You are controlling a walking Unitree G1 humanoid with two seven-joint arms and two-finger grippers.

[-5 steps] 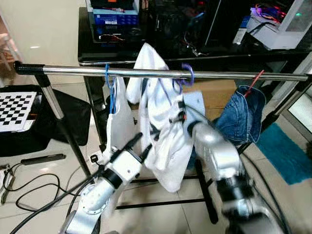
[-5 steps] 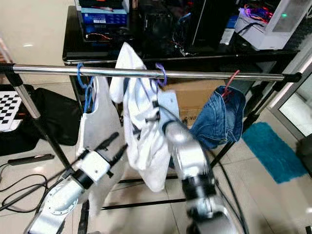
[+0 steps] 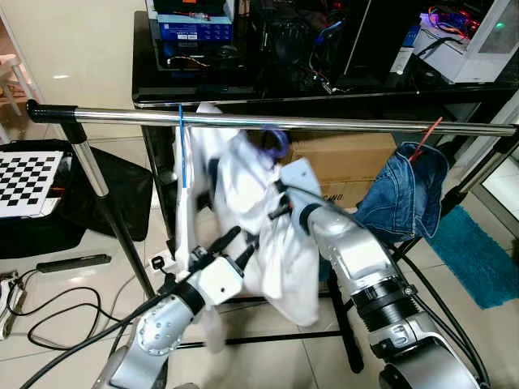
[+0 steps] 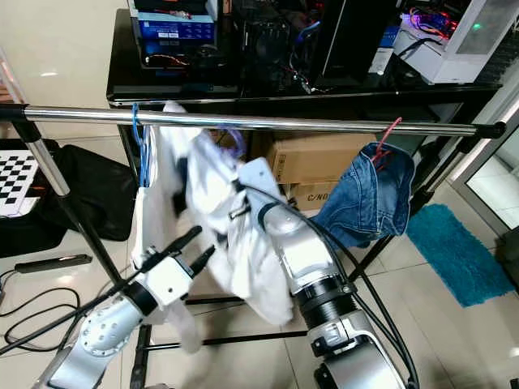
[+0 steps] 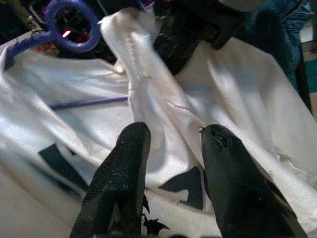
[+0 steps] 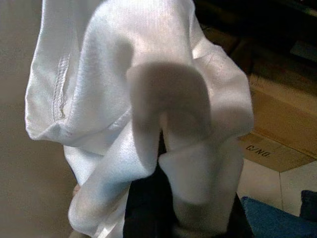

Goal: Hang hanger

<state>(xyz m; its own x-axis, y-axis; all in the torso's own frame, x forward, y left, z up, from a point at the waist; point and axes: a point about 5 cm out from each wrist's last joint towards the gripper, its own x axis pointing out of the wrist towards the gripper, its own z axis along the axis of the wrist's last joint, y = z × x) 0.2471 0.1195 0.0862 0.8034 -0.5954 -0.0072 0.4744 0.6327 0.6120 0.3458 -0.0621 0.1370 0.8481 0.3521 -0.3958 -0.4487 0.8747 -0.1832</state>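
Below the steel rail (image 3: 324,123), my right gripper (image 3: 280,203) clenches the limp white shirt (image 3: 276,235) on its stiff purple plastic hanger (image 5: 74,25), best held by the hook at twelve o'clock, while my left gripper (image 5: 168,163) hovers unclenched.

The shirt (image 3: 276,219) is white with dark markings. Its hanger (image 5: 69,22) is purple; a second hanger (image 3: 183,154) is blue, a third (image 3: 422,138) red. The jeans (image 3: 405,198) are blue denim. The rail (image 3: 340,124) is chrome. A board (image 3: 28,182) bears black-and-white checks. The rug (image 3: 478,255) is teal, the box (image 3: 345,166) brown.
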